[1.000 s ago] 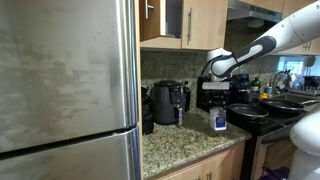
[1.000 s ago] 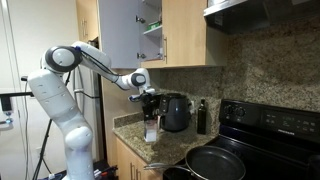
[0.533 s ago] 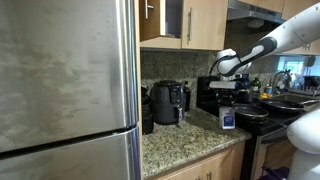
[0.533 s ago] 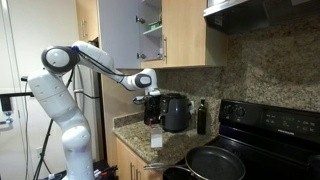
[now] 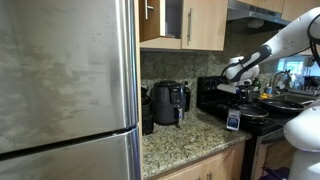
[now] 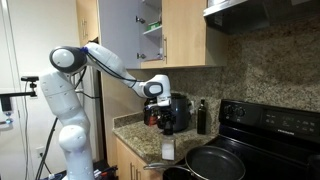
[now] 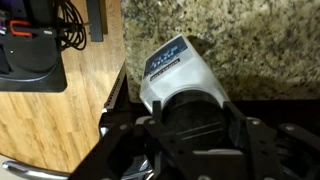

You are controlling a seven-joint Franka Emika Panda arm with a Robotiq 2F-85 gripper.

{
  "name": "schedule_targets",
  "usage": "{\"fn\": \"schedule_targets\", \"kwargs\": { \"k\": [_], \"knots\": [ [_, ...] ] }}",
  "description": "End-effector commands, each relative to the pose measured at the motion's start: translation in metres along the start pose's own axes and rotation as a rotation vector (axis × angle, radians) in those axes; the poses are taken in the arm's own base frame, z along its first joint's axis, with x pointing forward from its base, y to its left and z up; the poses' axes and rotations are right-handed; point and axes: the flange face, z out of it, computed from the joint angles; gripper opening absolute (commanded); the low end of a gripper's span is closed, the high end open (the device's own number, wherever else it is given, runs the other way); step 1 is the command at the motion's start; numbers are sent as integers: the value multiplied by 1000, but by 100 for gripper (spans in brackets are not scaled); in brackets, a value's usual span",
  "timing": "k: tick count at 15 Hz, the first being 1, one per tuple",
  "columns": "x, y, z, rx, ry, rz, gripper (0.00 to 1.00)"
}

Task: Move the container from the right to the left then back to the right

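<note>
The container (image 5: 233,120) is a small whitish plastic cup with a blue label. My gripper (image 5: 234,108) is shut on it and holds it just above the counter edge beside the stove. In an exterior view the container (image 6: 168,151) hangs under the gripper (image 6: 167,137), in front of the air fryer. In the wrist view the container (image 7: 178,68) sits between the jaws (image 7: 190,112) over the granite counter corner (image 7: 250,40). Its top is hidden by the gripper body.
A black air fryer (image 5: 168,102) (image 6: 178,112) stands at the back of the granite counter (image 5: 185,142). A black stove (image 5: 252,112) (image 6: 275,125) carries a dark pan (image 6: 215,163). A dark bottle (image 6: 200,117) stands by the stove. The steel fridge (image 5: 65,90) fills one side.
My gripper has carried the container sideways along the counter front, away from the air fryer and toward the stove and pan. It stayed shut on it.
</note>
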Motion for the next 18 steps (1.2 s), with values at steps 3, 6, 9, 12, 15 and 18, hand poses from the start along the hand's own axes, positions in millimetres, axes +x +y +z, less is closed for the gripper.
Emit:
{"fn": "schedule_targets", "kwargs": {
  "k": [3,6,9,12,15,18],
  "knots": [
    [11,-32,28,71,-21,186,36],
    [-2,-47,36,83,-23,211,36],
    [-5,-53,36,48,-42,245,36],
    [-1,-54,33,36,-97,286,36],
    [3,-50,32,20,-144,335,36],
    [8,-44,35,12,-188,378,36]
  ]
}}
